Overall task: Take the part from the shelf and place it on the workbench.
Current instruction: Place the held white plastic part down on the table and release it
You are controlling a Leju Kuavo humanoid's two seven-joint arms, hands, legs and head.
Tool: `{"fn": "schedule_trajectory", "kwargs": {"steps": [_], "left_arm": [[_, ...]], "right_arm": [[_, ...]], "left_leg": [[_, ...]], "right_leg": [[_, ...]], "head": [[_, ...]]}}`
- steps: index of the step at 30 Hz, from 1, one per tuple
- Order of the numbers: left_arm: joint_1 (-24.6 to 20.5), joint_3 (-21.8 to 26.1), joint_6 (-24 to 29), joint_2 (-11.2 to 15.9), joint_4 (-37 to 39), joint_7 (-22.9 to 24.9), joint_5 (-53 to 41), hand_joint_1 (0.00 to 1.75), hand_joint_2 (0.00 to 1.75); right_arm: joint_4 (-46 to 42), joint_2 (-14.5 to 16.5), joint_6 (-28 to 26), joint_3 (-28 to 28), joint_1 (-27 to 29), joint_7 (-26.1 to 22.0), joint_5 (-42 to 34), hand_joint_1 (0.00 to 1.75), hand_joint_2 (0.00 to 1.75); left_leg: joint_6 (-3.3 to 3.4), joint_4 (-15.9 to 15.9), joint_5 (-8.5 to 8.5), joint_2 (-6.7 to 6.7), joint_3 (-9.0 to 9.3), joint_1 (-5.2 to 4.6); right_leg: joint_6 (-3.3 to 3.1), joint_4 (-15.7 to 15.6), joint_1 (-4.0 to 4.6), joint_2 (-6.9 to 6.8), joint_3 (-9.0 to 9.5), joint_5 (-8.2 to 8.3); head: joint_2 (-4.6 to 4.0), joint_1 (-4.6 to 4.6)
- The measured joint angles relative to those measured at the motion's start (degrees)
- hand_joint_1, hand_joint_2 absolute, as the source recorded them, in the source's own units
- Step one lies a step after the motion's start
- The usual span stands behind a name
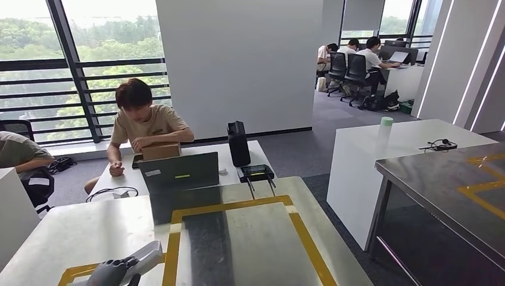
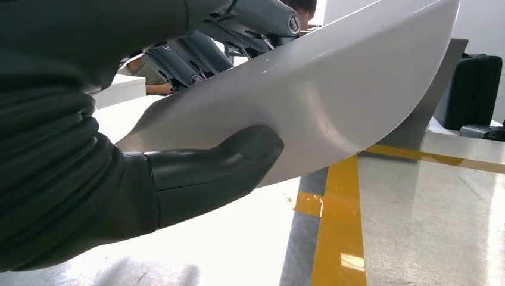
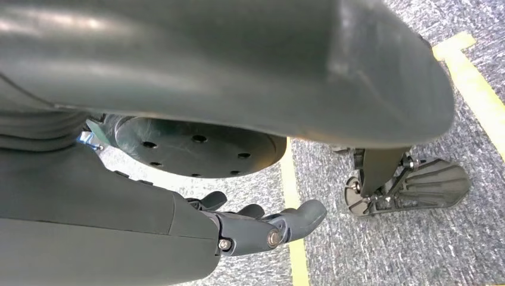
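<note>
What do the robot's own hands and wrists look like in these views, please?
The left hand has a thick, smooth dark grey thumb, grey fingers with round pivot screws, and a ribbed dark cover behind. The right hand looks alike: grey segmented fingers with visible screws.

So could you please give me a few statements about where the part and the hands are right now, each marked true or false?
1. The left hand holds the silver part above the workbench. True.
2. The part lies flat inside the yellow tape outline. False: it is lifted in the hand, tilted, with its lower edge down near the yellow tape.
3. The right hand holds a second part. False: it holds nothing and hangs over grey carpet.
4. A person sits at the white table beyond the workbench. True.
5. A closed laptop lies on the workbench. False: an open laptop stands on the white table.
</note>
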Motion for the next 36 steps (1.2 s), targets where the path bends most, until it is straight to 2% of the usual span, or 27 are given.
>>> {"fn": "schedule_trajectory", "kwargs": {"steps": [1, 5, 7, 11, 16, 26, 33, 36], "left_arm": [[0.1, -0.1, 0.0, 0.1, 0.0, 0.0, 0.0, 1.75, 1.75], [0.4, -0.4, 0.5, 0.5, 0.1, 0.3, -0.4, 0.00, 1.75], [0.6, -0.5, 1.3, 0.9, 0.3, 0.7, -1.2, 0.00, 1.75], [0.9, -0.6, 2.4, 1.6, 0.8, 2.5, -3.1, 0.00, 0.00], [1.0, -1.1, 1.6, 2.4, 1.9, 7.1, -5.4, 0.00, 0.00], [1.0, -1.1, 1.6, 2.8, 2.5, 7.4, -5.4, 0.00, 0.00], [0.8, -1.1, 2.8, 3.2, 2.5, 8.3, -5.8, 0.00, 0.00], [0.8, -1.1, 3.3, 3.5, 2.4, 8.9, -6.0, 0.00, 0.00]], "right_arm": [[0.0, 0.0, 0.0, 0.0, 0.0, 0.0, 0.0, 0.00, 0.00], [0.0, 0.0, 0.0, 0.2, 0.0, 0.2, 0.2, 0.00, 0.00], [0.0, 0.0, -0.1, 0.3, 0.0, 0.4, 0.2, 0.00, 0.00], [0.0, 0.0, -0.1, 0.5, 0.1, 0.8, 0.2, 0.00, 0.00], [0.0, 0.0, 0.0, 1.0, 0.1, 0.6, 0.5, 0.00, 0.00], [0.0, 0.0, 0.0, 1.4, 0.1, 0.0, -0.1, 0.00, 0.00], [0.0, 0.0, -0.1, 1.4, 0.2, 0.0, -0.4, 0.00, 0.00], [0.0, -0.1, -0.1, 1.4, 0.2, 0.1, -0.3, 0.00, 0.00]], "left_leg": [[-0.22, -0.1, 0.02, -0.01, 0.01, 0.04], [-0.86, -0.2, 0.07, -0.02, 0.02, 0.12], [-0.94, -0.2, 0.09, -0.03, 0.05, 0.12], [-0.97, -0.2, 0.11, -0.06, 0.08, 0.10], [-0.97, -0.2, 0.11, -0.05, 0.11, 0.04], [-0.94, -0.1, 0.08, -0.08, 0.11, 0.01], [-0.47, 0.3, -0.17, -0.07, -0.04, -0.16], [-0.11, 0.0, 0.34, -0.02, 0.01, -0.05]], "right_leg": [[-0.05, 0.0, 0.03, -0.01, -0.01, -0.03], [-0.10, 0.1, 0.07, -0.01, -0.02, -0.05], [-0.11, 0.1, 0.06, 0.00, -0.01, -0.04], [-0.11, 0.1, 0.04, -0.06, 0.04, -0.04], [-0.11, 0.1, -0.02, -0.04, 0.07, -0.03], [-0.09, 0.0, -0.07, -0.06, 0.08, -0.02], [0.18, 0.0, -0.24, -0.06, 0.10, 0.09], [0.63, -0.1, -0.29, -0.03, 0.12, 0.30]], "head": [[0.00, 0.00], [0.00, 0.00], [0.00, 0.00], [0.00, 0.00], [0.00, 0.00], [0.00, 0.00], [0.00, 0.00], [0.00, -0.01]]}}
